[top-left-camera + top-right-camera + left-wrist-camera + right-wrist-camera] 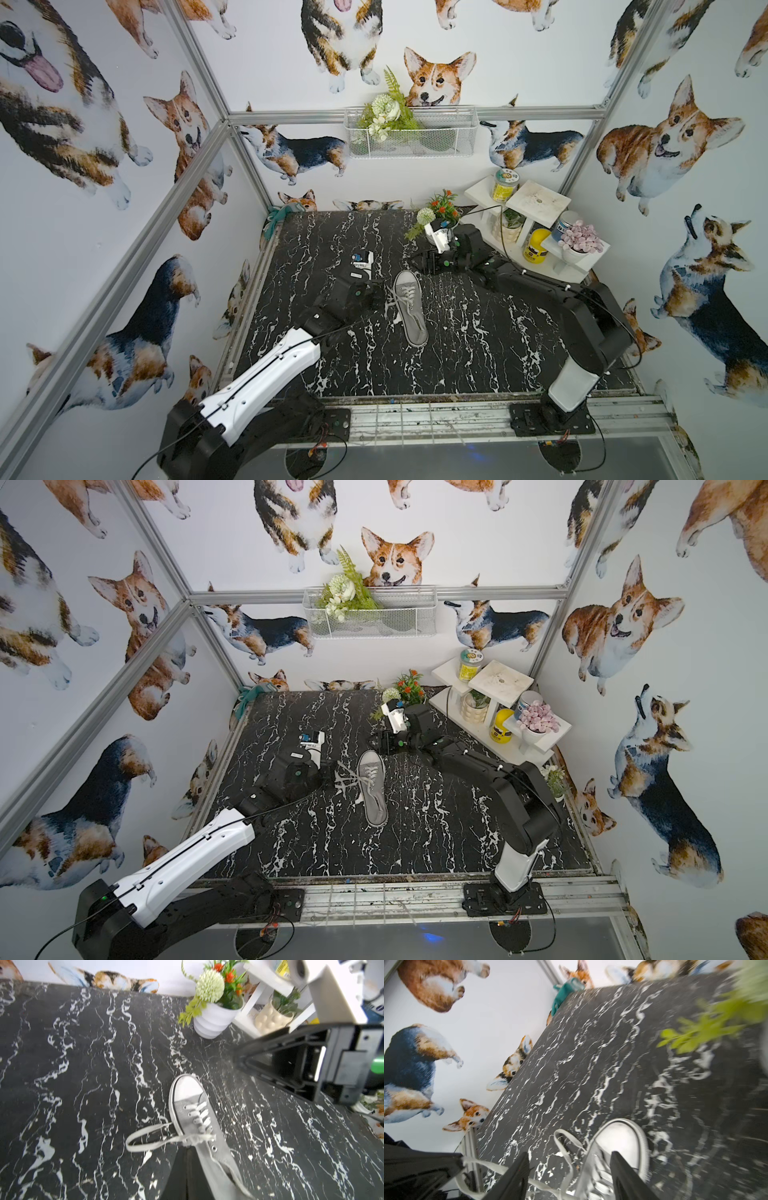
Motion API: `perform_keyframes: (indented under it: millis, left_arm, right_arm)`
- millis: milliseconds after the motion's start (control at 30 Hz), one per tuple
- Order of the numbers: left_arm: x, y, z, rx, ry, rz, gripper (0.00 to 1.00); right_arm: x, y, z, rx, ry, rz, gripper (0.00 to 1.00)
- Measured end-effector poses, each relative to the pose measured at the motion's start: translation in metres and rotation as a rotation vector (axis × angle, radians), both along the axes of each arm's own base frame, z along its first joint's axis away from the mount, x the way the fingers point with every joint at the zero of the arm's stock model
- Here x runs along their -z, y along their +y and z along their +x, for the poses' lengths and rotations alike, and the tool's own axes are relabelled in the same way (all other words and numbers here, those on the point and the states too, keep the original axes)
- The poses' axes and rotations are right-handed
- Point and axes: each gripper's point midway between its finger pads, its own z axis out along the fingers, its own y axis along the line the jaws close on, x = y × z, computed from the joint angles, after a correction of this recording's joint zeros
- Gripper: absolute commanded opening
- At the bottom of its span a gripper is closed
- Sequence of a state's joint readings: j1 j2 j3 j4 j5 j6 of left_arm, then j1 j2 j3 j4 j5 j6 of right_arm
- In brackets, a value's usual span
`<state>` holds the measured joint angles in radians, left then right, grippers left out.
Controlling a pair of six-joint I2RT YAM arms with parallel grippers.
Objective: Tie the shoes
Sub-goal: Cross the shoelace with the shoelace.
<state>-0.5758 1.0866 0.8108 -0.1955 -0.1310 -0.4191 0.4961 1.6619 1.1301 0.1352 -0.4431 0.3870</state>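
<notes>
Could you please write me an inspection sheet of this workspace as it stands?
Surface: black, white-veined marbled tabletop.
Job's things: grey sneaker lies mid-table, toe toward the back wall; white laces show no bow, one loop stretched toward the left gripper.
Clutter: potted flowers and a white stepped shelf with jars and plants, back right; teal cloth at the back left corner.
Grippers: left gripper shut on the laces beside the sneaker; right gripper open, empty, by the toe.
Cables: black cable arcs from the right arm past the shelf.
Surroundings: corgi-print walls, aluminium frame, wire basket of artificial flowers on the back wall.
</notes>
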Motion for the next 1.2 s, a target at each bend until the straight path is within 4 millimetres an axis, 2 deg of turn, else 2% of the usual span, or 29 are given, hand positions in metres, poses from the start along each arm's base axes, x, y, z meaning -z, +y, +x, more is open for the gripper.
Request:
perform_keyframes:
  millis: [133,233,500,667,800,900,1067,1200]
  left_arm:
    - [0.001,-0.018,0.026,0.035,0.005,0.064,0.0]
    - [0.011,-0.039,0.042,0.085,0.031,0.118,0.0]
    - [0.045,-0.096,0.062,0.265,0.113,0.249,0.0]
    - [0.064,-0.126,0.069,0.355,0.163,0.299,0.0]
    - [0.065,-0.148,0.075,0.398,0.178,0.256,0.01]
    - [0.073,-0.161,0.074,0.422,0.215,0.199,0.03]
    - [0.092,-0.171,0.07,0.43,0.288,0.137,0.03]
    - [0.091,-0.174,0.07,0.418,0.3,0.096,0.03]
  right_arm:
    - [-0.005,-0.044,-0.006,0.098,-0.045,-0.053,0.69]
    - [0.003,-0.07,-0.01,0.164,-0.05,-0.1,0.69]
    - [0.038,-0.106,-0.027,0.239,-0.016,-0.203,0.69]
    - [0.052,-0.117,-0.033,0.258,0.009,-0.222,0.69]
    - [0.066,-0.122,-0.039,0.261,0.036,-0.238,0.69]
    - [0.074,-0.123,-0.044,0.255,0.052,-0.24,0.69]
    - [0.085,-0.122,-0.053,0.23,0.081,-0.226,0.69]
    - [0.087,-0.109,-0.065,0.162,0.084,-0.132,0.69]
